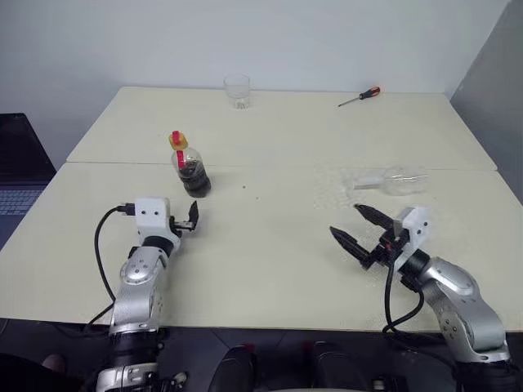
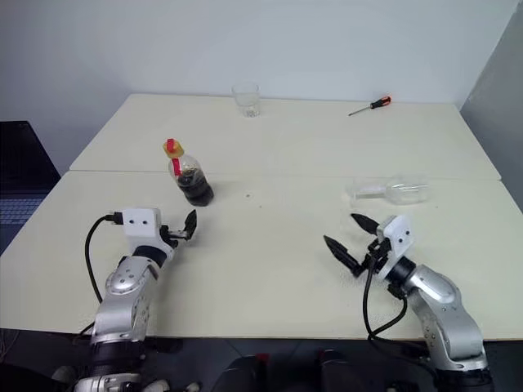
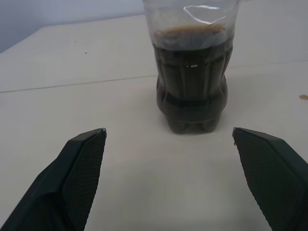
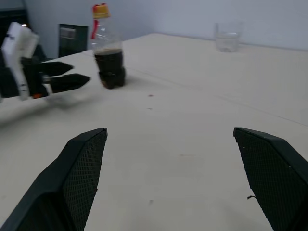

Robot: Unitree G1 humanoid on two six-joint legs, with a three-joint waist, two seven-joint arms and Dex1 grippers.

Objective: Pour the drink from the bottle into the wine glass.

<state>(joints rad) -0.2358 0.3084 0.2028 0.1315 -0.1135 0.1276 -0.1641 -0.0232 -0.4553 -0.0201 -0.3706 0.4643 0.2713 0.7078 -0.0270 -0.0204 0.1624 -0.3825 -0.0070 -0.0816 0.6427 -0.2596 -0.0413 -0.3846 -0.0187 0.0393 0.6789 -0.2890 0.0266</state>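
Note:
The bottle (image 1: 189, 167) stands upright left of the table's centre, with a yellow cap and a red neck strip. The dark drink (image 3: 191, 86) fills its lower half. My left gripper (image 1: 189, 219) is open just in front of the bottle, level and pointing at it, a short gap away. The wine glass (image 1: 399, 181) lies on its side at the right of the table. My right gripper (image 1: 346, 221) is open in front of the glass, pointing left across the table with nothing between its fingers (image 4: 79, 173).
A short clear tumbler (image 1: 237, 90) stands at the table's far edge, and a screwdriver (image 1: 359, 96) with a red handle lies to its right. A laptop (image 1: 16, 175) sits off the table's left side. A seam runs across the table behind the bottle.

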